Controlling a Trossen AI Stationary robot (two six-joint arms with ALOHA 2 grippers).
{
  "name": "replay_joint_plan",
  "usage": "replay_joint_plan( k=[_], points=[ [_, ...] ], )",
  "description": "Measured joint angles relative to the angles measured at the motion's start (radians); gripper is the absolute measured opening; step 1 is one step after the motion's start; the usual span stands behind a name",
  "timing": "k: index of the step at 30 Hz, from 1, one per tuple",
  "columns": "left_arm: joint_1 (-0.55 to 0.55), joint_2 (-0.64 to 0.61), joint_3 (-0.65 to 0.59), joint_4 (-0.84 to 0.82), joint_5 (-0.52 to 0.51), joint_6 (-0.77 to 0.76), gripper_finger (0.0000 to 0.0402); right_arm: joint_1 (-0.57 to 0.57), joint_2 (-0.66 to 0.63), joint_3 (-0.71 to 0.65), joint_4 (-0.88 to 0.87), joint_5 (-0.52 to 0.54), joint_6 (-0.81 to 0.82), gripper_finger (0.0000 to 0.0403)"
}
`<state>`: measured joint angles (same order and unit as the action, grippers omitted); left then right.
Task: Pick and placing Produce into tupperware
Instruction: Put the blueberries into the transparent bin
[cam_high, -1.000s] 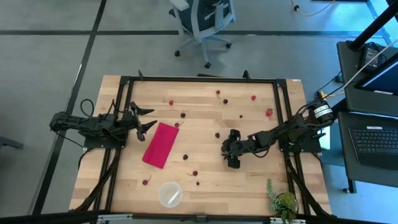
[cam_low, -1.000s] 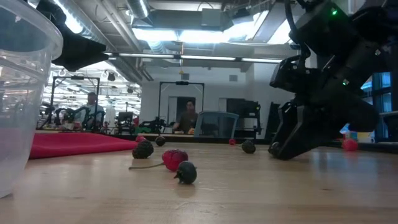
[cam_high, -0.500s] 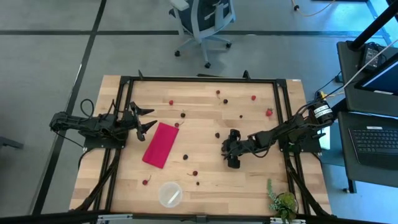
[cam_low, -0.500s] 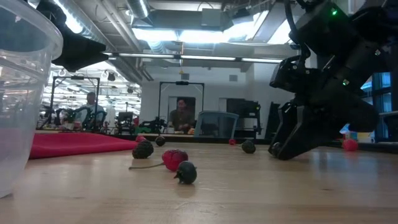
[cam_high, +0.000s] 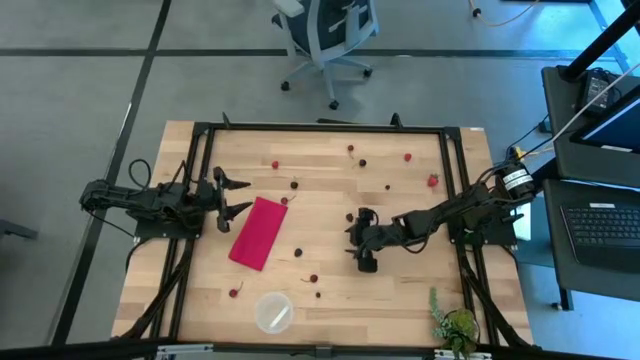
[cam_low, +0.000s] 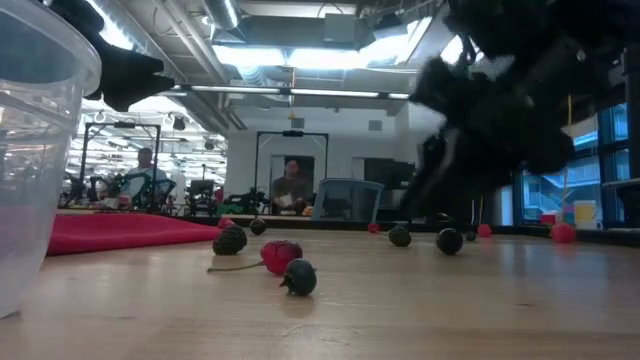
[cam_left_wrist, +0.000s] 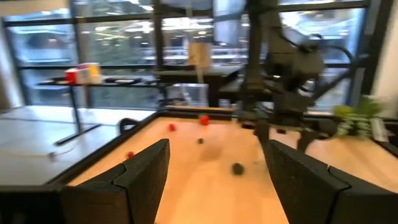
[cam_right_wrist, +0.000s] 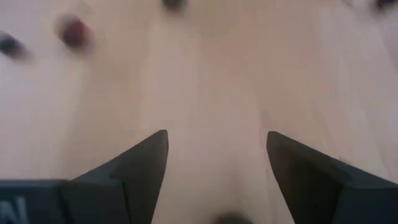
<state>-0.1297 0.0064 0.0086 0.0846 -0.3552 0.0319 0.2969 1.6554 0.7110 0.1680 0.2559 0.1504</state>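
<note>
The produce is scattered over the wooden table: dark cherries and brighter red berries. In the low view, a red berry and cherries lie on the wood. The tupperware stands near the table's near edge and fills the low view's left side. My right gripper hovers open above the table's middle, with bare wood between its fingers. My left gripper is open at the table's left, beside the magenta cloth.
A flat magenta cloth lies left of centre. A green leafy plant stands at the near right corner. A black metal frame runs around the table. An office chair stands beyond the far edge. People sit in the room behind.
My right gripper has risen off the table and moved toward the table's left, staying open. In the low view a cherry now shows on the wood where the gripper stood before.
</note>
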Motion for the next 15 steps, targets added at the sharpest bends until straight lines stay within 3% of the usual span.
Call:
replay_joint_plan(
  k=[7,15],
  points=[
    [0.0,0.0,0.0,0.0,0.023,0.003,0.026,0.066,0.005,0.087,0.139,-0.137,-0.048,0.0274],
    [0.0,0.0,0.0,-0.004,0.024,0.02,0.026,0.143,0.154,0.096,0.364,-0.146,-0.086,0.0274]
  ],
)
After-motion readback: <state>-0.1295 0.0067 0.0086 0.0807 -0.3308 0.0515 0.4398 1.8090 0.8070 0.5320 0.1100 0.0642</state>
